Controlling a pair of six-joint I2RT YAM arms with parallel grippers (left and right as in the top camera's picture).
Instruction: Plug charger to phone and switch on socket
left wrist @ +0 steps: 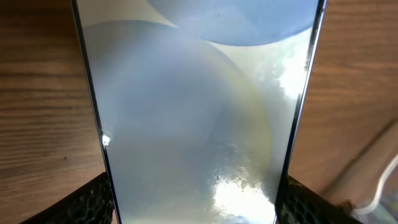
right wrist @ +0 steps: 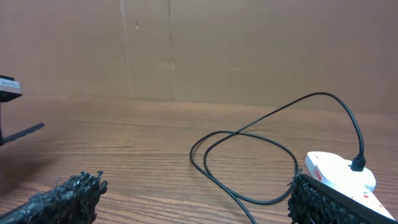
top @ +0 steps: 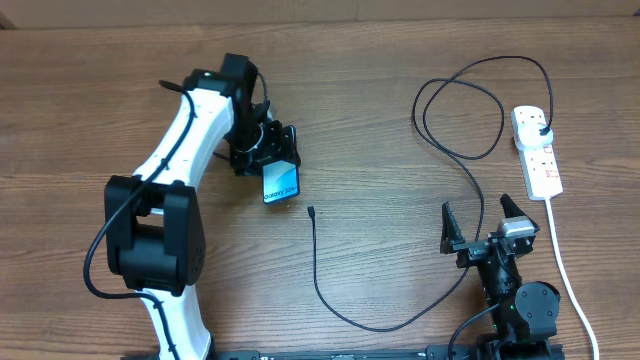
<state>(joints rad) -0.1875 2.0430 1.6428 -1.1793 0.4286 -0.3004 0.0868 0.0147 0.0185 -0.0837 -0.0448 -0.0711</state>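
Trouble is gathering around the grip in the overhead view. The left gripper is clasping the phone by its upper end and holding it tilted over the table, so the slim frame could be sliding free if the tilt steepens. The charger is lying in loose loops, its connector tip resting apart from the phone and its plug sitting in the socket. The right gripper is standing spread and empty just beside the cable. In reaching for the tip it could be snagging a loop and dragging the strip.

From the left wrist, the pads are bearing on the phone's long edges, a narrow purchase.

From the right wrist, the cable loop is lying ahead of the parted fingers. The tip is not showing clearly, so a blind nudge could be flicking it away.
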